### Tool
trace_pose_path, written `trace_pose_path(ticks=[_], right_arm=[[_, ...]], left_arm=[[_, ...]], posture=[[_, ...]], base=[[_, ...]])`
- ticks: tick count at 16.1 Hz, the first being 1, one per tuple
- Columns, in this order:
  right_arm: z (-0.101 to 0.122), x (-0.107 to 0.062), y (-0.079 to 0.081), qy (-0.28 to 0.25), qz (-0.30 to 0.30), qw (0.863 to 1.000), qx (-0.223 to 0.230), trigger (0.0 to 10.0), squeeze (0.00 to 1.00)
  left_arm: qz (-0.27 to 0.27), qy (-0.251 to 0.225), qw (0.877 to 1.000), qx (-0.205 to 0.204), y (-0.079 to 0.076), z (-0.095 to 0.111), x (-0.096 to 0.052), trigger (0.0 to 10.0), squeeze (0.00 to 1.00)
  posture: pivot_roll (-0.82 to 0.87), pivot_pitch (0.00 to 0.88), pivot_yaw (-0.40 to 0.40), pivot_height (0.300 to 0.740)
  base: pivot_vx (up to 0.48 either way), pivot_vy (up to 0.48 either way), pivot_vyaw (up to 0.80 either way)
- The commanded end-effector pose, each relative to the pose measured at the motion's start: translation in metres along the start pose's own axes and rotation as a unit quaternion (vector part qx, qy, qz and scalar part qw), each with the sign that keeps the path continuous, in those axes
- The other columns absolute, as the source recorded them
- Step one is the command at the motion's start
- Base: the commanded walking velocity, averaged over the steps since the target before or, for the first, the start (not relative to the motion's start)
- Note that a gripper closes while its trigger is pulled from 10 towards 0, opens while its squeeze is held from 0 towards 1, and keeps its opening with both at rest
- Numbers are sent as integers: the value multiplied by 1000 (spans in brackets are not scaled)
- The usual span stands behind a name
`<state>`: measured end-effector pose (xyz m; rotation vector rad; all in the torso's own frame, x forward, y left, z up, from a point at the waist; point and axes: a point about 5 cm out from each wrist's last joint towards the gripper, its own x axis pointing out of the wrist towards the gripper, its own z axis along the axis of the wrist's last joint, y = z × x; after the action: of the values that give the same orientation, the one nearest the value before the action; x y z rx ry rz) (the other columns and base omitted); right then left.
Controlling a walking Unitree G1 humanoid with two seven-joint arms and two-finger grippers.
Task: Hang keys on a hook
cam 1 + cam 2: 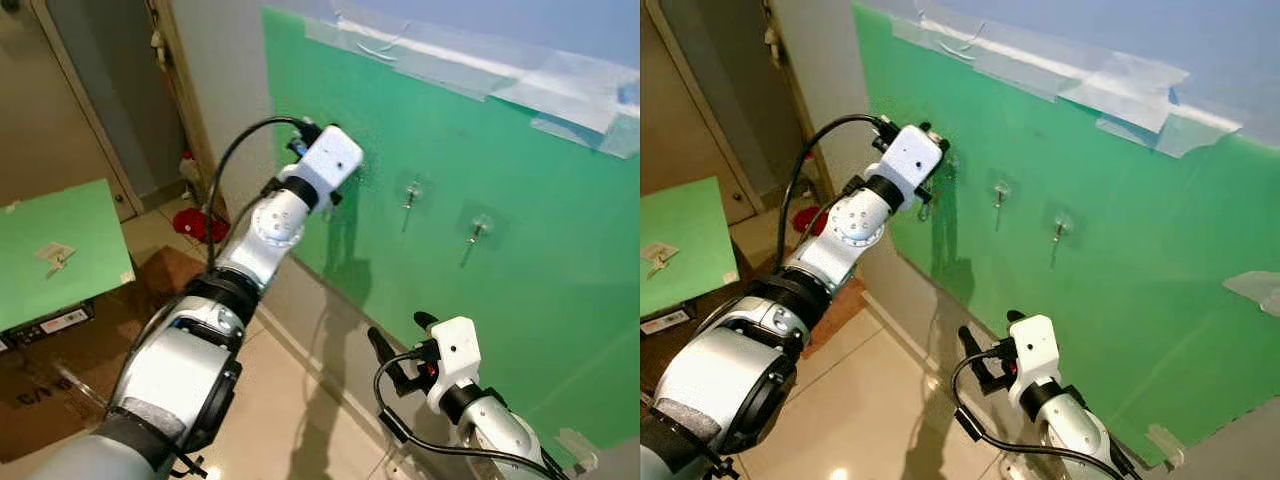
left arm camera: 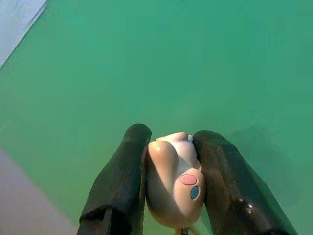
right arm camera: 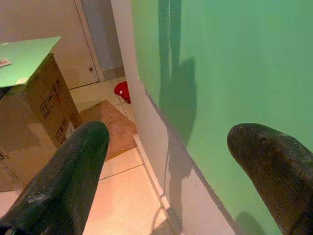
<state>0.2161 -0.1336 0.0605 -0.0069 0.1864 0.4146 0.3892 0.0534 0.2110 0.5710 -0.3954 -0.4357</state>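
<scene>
My left gripper (image 2: 171,133) is raised against the green board (image 1: 520,250) on the wall, shut on a pale pink keychain charm (image 2: 173,186) with a pink and a blue spot. Below the left gripper (image 1: 938,165) a small key piece (image 1: 925,211) dangles close to the board. Two clear hooks (image 1: 411,192) (image 1: 478,230) stick to the board to the right of that gripper, both bare. Whether the charm touches a hook behind the white wrist cannot be made out. My right gripper (image 1: 398,328) hangs low near the wall's base, open with nothing between its fingers (image 3: 73,166).
A cardboard box with a green top (image 1: 60,245) stands at the left with a small item (image 1: 55,255) on it. A red object (image 1: 200,225) and a brown mat (image 3: 105,125) lie on the floor by the door. Tape and clear plastic (image 1: 500,70) run along the board's top.
</scene>
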Motion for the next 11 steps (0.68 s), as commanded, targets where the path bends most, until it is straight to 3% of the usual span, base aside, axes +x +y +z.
trace_pose_path(ticks=[1,4,7,11], right_arm=[[3,-1,0,-2,-3,1000,0,10000,0],[3,-2,-1,-3,-6,1000,-2,10000,0],[2,-5,-1,-1,-10,1000,-4,10000,0],[1,-6,-2,2,-13,1000,-3,10000,0]], left_arm=[[-1,-24,1000,18,-1,9,4,0,0],[-8,-49,996,68,-9,10,1,0,0],[-24,-66,983,173,-17,0,-8,0,0],[-48,-88,971,215,-29,-6,-16,0,0]], posture=[[-206,0,66,740],[-218,0,71,740],[-226,0,71,740],[-227,0,67,740]], base=[[0,0,0],[0,0,0],[0,0,0],[0,0,0]])
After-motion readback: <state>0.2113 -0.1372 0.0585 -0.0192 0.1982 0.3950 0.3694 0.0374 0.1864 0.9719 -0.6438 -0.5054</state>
